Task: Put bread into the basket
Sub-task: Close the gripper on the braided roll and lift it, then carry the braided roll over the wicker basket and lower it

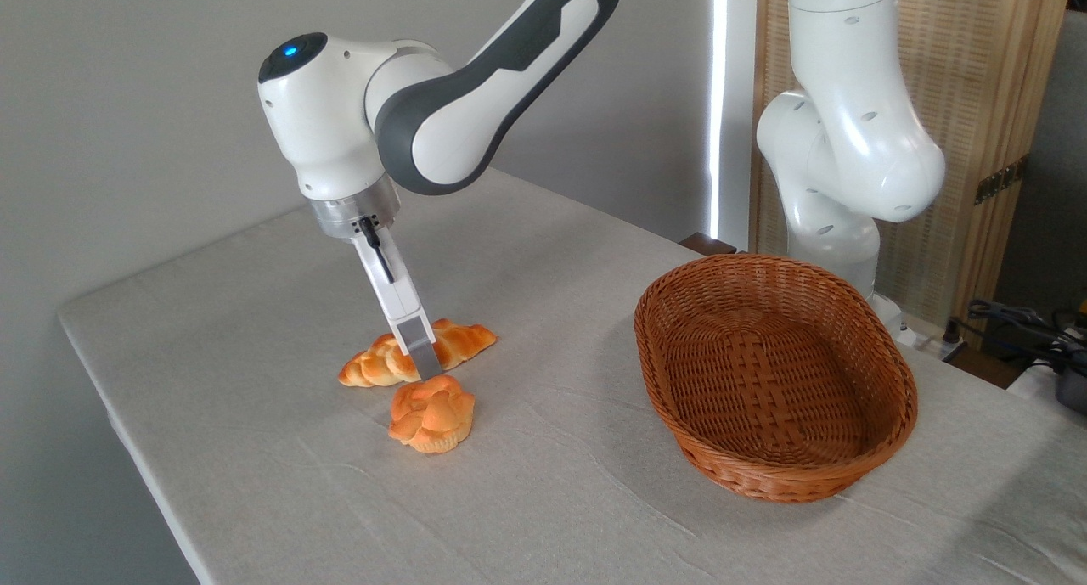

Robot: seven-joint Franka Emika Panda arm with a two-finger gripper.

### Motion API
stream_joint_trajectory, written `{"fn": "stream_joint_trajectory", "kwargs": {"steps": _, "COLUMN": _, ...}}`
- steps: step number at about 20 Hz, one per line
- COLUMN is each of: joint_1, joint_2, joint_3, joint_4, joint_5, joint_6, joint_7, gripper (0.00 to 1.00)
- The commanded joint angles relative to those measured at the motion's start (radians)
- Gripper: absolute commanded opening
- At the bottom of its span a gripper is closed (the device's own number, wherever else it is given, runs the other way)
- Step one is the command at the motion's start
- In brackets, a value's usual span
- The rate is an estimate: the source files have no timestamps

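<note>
On the left half of the cloth-covered bench [255,483] the braided loaf [463,343] lies flat, and the gripper [425,366] comes down tilted onto its middle, one grey finger [418,340] standing in front of the loaf (whether the fingers are clenched on it or just set around it, I cannot tell). Just in front of the loaf, near but apart, sits a small knotted bun [431,413]. Well to the right the oval wicker basket [858,475] stands on the bench with nothing in it.
</note>
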Motion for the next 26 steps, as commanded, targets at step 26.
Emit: {"fn": "stream_joint_trajectory", "kwargs": {"steps": 26, "joint_1": 0.016, "joint_2": -0.733, "joint_3": 0.381, "joint_4": -0.341, "joint_5": 0.128, "joint_6": -0.425, "joint_7": 0.488, "gripper": 0.08}}
